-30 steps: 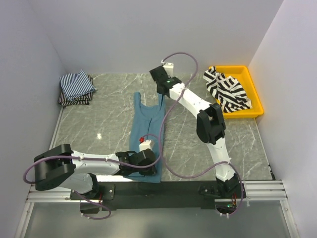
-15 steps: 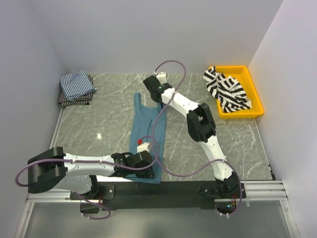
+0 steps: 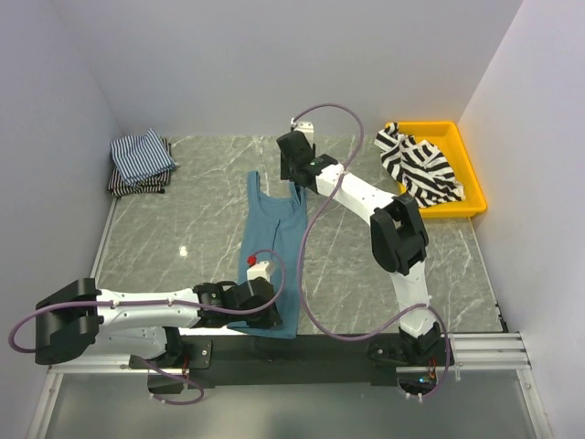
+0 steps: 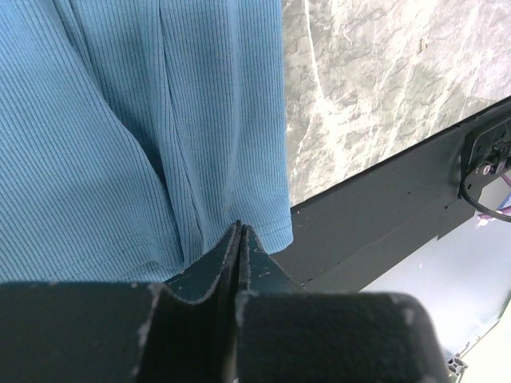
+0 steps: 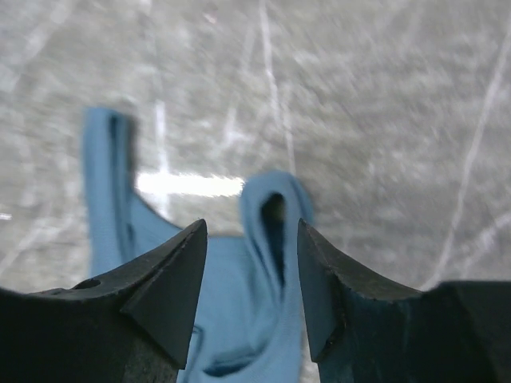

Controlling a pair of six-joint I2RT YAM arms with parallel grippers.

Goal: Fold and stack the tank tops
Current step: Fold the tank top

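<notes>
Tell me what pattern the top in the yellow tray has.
That tank top has broad black-and-white stripes; the top external view shows it best.

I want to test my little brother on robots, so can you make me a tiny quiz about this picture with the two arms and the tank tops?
1. True or false: the black-and-white striped tank top lies in the yellow tray.
2. The left gripper is shut at the hem of the teal-blue tank top. The right gripper is: A shut on a strap; B open above the straps; C out of view.
3. Where on the table are the folded finely striped tank tops?
Key: 1 true; 2 B; 3 the far left corner.
</notes>
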